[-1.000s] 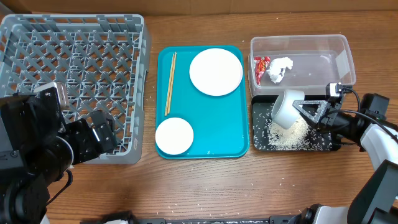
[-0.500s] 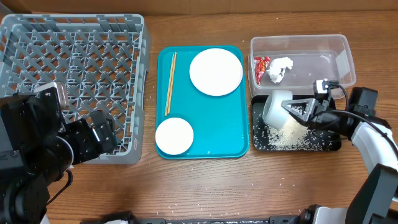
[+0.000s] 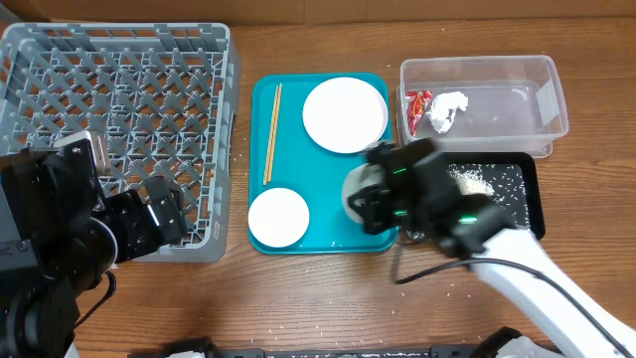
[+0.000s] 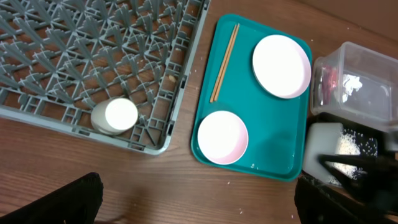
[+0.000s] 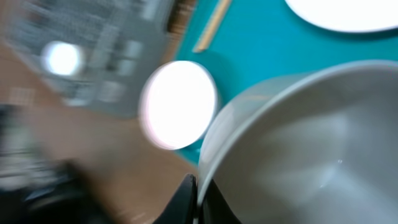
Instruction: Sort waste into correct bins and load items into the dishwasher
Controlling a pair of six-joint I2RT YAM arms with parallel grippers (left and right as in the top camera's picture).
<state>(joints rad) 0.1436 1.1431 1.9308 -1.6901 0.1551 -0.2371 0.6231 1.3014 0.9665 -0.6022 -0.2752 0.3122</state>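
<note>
At the far-left corner of the bench we are looking at the grey dish rack. The small white cup is sitting in the rack's near row. Our left end effector is hanging over the near-left corner, fingers spread wide and holding nothing.

In the middle, the teal tray is carrying the chopsticks along its left side. The pinkish dish is at its near end and the round plate at its far end.

Over the tray's right edge, our right end effector is pinching the rim of the grey-green bowl. In the blurred wrist view the bowl looks empty.

Towards the far-right corner, the clear tub is holding the red wrapper and the white tissue. Just nearer to us, the black tray is holding the rice.

We are judging that the waste is sorted and that we are now loading the bowl. The next move is calling for a short carry leftward onto the tray, clear of the dish and plate. It then needs the free space between the pinkish dish and the tray's right edge.

A second ago the bowl was tilted over the black tray, with the arm reaching in from the right edge. Half a second ago it was lifting there. Now it is swinging left, the rice pile is lying uncovered, and nothing else is shifting.
</note>
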